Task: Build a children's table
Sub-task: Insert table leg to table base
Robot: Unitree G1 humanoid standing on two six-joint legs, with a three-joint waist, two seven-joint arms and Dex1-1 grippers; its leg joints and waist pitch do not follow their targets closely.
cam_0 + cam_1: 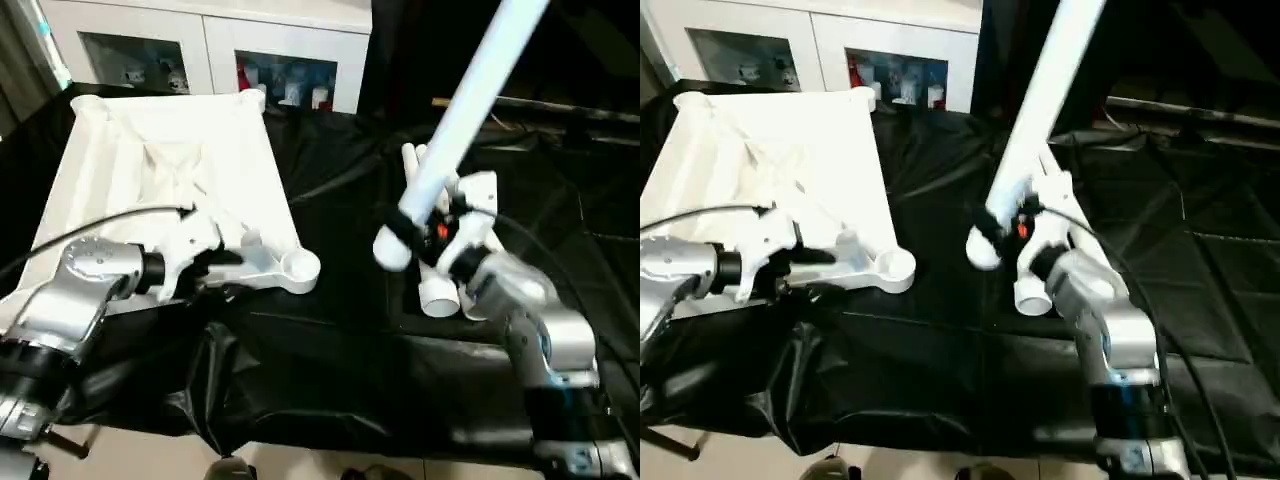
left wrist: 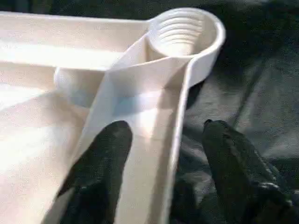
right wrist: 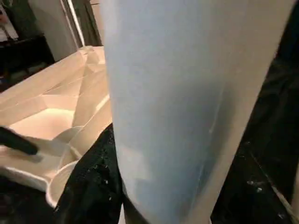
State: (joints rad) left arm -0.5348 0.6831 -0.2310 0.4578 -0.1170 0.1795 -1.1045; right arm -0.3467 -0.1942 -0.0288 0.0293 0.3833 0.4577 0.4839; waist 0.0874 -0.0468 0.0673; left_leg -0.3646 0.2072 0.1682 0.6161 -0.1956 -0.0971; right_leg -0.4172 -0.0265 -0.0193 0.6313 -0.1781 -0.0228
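Tabletop (image 1: 170, 170) left, leg (image 1: 470, 110) right w/ spare legs (image 1: 440, 290), cabinet (image 1: 210, 45) behind.

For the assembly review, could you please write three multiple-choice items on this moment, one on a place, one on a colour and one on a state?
1. Where is the left claw?
A. at the tabletop's near edge, by a corner socket
B. on the cabinet
C. on the spare legs

2. What colour is the cloth under the tabletop?
A. black
B. red
C. white

3. What is the right claw doing?
A. hanging empty
B. holding a leg raised at a slant
C. pressing on the tabletop

Answers: 1 A, its fingers straddle the rim by the corner socket; 2 A, dark cloth surrounds the tabletop; 3 B, the leg rises from its grip.
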